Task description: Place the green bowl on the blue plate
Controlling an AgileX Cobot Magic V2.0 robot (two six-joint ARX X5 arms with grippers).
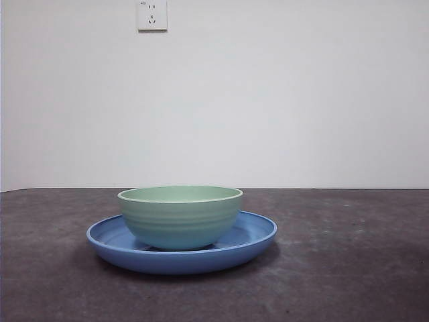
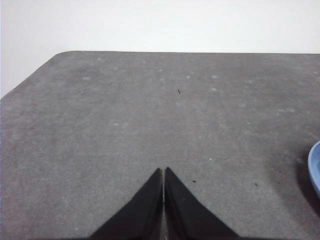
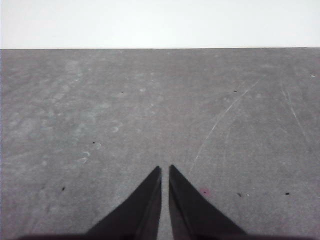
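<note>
- Front view: green bowl (image 1: 180, 216) seated upright inside the blue plate (image 1: 258, 235), roughly centred, base resting on the plate's floor with the blue rim showing on both sides. Placement judged complete, with nothing visibly left to do. Neither claw in sight here, so both arms apparently drawn back and waiting. Dark desk (image 1: 348, 268) beneath, white wall and a wall socket (image 1: 152, 15) behind.
- Left wrist view: left claw (image 2: 163, 172) with jaws pressed together, only a hairline seam between them, gripping nothing. Bare desk ahead of the tips. Sliver of the blue plate's rim at the picture's edge, off to one side of the claw and well apart from it. Bowl not visible from here.
- Right wrist view: right claw (image 3: 165, 170) with jaws nearly together, a thin gap between the tips, likewise holding nothing. Scratched, speckled desk ahead of it, wall beyond. Neither bowl nor plate in the frame.
- Across views: bowl-on-plate result confirmed by the front view alone. State of both claws shown only by the wrist views, absent from the front. Plate's position relative to a claw hinted only by the left wrist view, with no such clue in the right.
</note>
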